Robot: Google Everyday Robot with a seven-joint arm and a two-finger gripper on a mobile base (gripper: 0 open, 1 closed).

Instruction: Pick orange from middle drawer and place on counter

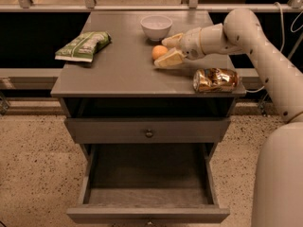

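Observation:
The orange (159, 52) rests on the counter (123, 65), just in front of the white bowl. My gripper (164, 52) reaches in from the right, low over the counter. It is open, with the fingertips spread on either side of the orange and the lower finger (169, 59) lying close beside it. The middle drawer (149, 174) is pulled out at the bottom of the cabinet. Its dark tray holds nothing that I can see.
A white bowl (156, 26) stands at the back of the counter. A green snack bag (84, 45) lies at the left. A shiny gold can (215, 79) lies on its side at the right front edge. A closed drawer front with a knob (149, 133) sits above the open drawer.

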